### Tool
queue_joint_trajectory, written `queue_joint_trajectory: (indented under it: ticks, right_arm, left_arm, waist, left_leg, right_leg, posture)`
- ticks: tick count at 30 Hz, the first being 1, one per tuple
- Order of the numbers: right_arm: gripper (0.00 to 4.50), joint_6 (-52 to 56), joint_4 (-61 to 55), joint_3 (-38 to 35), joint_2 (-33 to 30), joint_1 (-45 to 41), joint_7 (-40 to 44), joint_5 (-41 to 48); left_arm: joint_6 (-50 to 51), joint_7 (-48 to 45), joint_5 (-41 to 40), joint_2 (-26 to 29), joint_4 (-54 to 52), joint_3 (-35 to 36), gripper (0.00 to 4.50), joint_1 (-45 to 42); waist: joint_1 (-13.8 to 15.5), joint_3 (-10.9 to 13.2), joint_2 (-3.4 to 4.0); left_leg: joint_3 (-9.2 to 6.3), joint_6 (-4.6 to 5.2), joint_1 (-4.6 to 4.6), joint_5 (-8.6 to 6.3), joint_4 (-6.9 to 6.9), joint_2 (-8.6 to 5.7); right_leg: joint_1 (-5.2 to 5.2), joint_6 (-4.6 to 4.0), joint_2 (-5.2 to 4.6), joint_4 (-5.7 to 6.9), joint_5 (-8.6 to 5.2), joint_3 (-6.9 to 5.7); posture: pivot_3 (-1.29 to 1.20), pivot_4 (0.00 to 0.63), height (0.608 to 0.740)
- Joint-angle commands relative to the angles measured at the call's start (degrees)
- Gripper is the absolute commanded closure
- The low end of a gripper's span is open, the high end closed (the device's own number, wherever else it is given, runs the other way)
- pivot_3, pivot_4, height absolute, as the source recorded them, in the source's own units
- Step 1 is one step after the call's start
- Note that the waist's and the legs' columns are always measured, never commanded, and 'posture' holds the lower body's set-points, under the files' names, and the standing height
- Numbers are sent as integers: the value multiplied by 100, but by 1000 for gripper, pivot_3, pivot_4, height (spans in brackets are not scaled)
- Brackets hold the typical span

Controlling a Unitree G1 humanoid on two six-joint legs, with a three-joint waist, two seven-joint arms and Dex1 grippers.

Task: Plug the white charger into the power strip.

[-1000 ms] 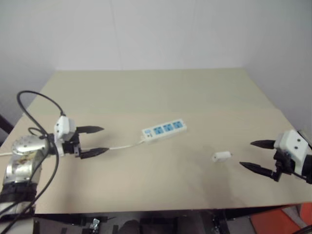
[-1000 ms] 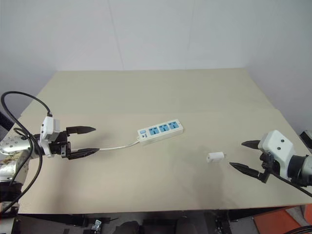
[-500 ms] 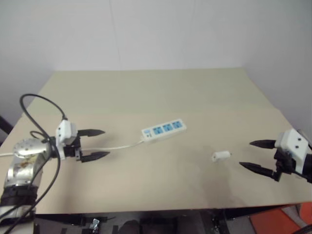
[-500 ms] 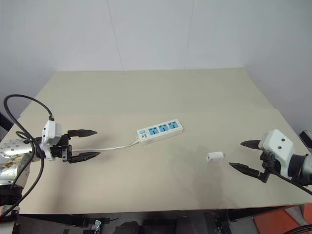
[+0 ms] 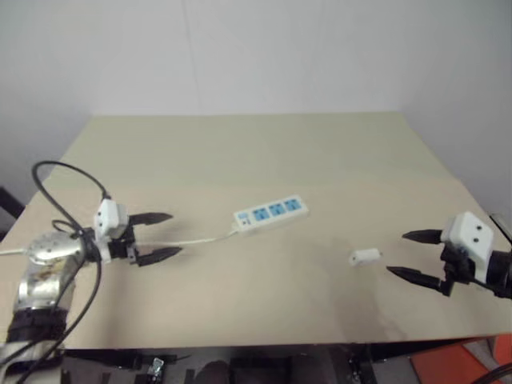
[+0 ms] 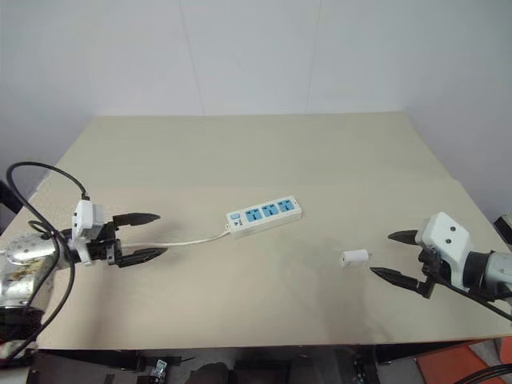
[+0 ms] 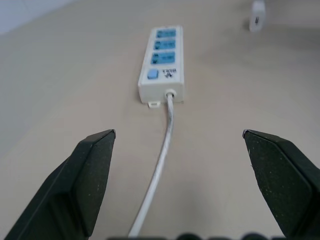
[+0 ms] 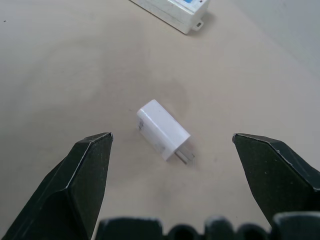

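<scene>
Toward the desk's (image 6: 240, 152) right edge, white charger (image 6: 353, 258) on its side, right end effector (image 6: 394, 255) wide, empty, just beside. Mid-desk, power strip (image 6: 264, 214); left end effector (image 6: 152, 235) wide, empty, over its cord (image 6: 188, 241).

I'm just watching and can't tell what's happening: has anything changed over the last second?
The left gripper has sunk slightly toward the cord, and the right gripper has edged a little toward the white charger. Nothing was grasped or released; both grippers stay open. The charger and the power strip lie where they were on the table.
</scene>
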Motion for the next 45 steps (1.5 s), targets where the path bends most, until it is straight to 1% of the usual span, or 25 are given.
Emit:
queue_joint_trajectory:
  ticks: [1, 4, 9, 12, 15, 20, 22, 27, 32, 36, 42, 44, 45]
  right_arm:
    - [0, -98, -261, 34, -3, -239, -181, 28]
    - [0, -47, -388, 136, 56, -400, -343, 49]
    - [0, 89, -839, 133, 161, -300, -601, 86]
    - [0, 245, -1271, -1, 288, -55, -829, 122]
    - [0, 436, -1722, -184, 413, 269, -1033, 177]
    - [0, 656, -2147, -381, 535, 646, -1298, 170]
    - [0, 713, -2235, -396, 554, 705, -1366, 182]
    - [0, 944, -2583, -145, 598, 697, -1581, 191]
    - [0, 1054, -2622, 131, 602, 492, -1753, 175]
    - [0, 1033, -2505, 341, 562, 317, -1779, 122]
    - [0, 972, -2381, 506, 533, 194, -1774, 29]
    - [0, 932, -2333, 564, 549, 150, -1814, -42]
    - [0, 929, -2308, 593, 558, 119, -1842, -72]
  left_arm:
    - [-691, -107, 296, -349, 753, -259, 29, -693]
    - [-1349, -179, 613, -860, 1910, -472, 29, -1452]
    - [-2305, 9, 1220, -1409, 3754, -707, 29, -2549]
    - [-2511, 312, 1517, -1654, 4603, -753, 29, -3042]
    - [-2581, 488, 1811, -1814, 5066, -837, 29, -3300]
    - [-2479, 541, 2124, -1977, 5382, -854, 29, -3440]
    - [-2537, 649, 2364, -1994, 5439, -977, 29, -3428]
    - [-2588, 1285, 2847, -2135, 5536, -1165, 29, -3360]
    - [-2591, 1573, 2956, -2271, 5558, -1101, 29, -3353]
    - [-2440, 1674, 2740, -2451, 5558, -809, 29, -3404]
    - [-2311, 1356, 2747, -2522, 5558, -730, 29, -3366]
    - [-2326, 1428, 2824, -2527, 5555, -762, 29, -3340]
    - [-2336, 1477, 2864, -2526, 5556, -787, 207, -3320]
  waist:
    - [11, 0, -1]
    - [24, 0, -2]
    - [23, 2, -7]
    - [22, 2, -8]
    - [24, 3, -9]
    - [20, 5, -12]
    - [13, 5, -12]
    - [18, 5, -12]
    - [52, 2, -10]
    - [99, 2, -11]
    - [97, 1, -11]
    - [97, 1, -11]
    - [97, 1, -11]
  left_leg:
    - [0, 0, 0, 0, 0, -1]
    - [1, -1, 0, 1, 0, -6]
    - [1, 0, -19, 0, 1, -7]
    - [0, 3, -28, -1, 5, -9]
    - [-4, 6, -33, -3, 9, -9]
    - [-5, 6, -33, -3, 18, -10]
    - [-5, 6, -31, -3, 19, -10]
    - [-5, 6, -27, -3, 20, -10]
    - [-5, 6, -19, -3, 20, -13]
    - [-6, 6, -16, -3, 20, -13]
    - [-6, 6, -21, -3, 21, -13]
    - [-6, 6, -20, -3, 21, -13]
    - [-6, 6, -20, -3, 21, -13]
  right_leg:
    - [0, 0, 0, 1, 0, 0]
    - [3, -1, 0, -2, 1, -1]
    - [-6, 0, 0, -1, 1, -3]
    - [-6, 3, 0, 2, 3, -6]
    - [-5, 4, 0, 3, 3, -9]
    - [-4, 8, 0, 2, 4, -9]
    - [-4, 8, 1, 0, 3, -9]
    - [-3, 10, 2, 0, 2, -7]
    - [6, 12, -2, -1, 1, -7]
    - [8, 13, -2, 0, 0, -8]
    - [6, 13, -1, 1, 0, -9]
    - [6, 13, -1, 0, 0, -8]
    - [7, 13, -1, -1, 0, -8]
  posture:
    - [0, 150, 740]
    - [0, 150, 740]
    - [0, 150, 740]
    - [0, 150, 740]
    - [0, 150, 740]
    - [0, 150, 740]
    - [0, 150, 740]
    - [0, 150, 740]
    - [0, 150, 740]
    - [0, 150, 740]
    - [0, 150, 740]
    - [0, 150, 740]
    - [0, 150, 740]
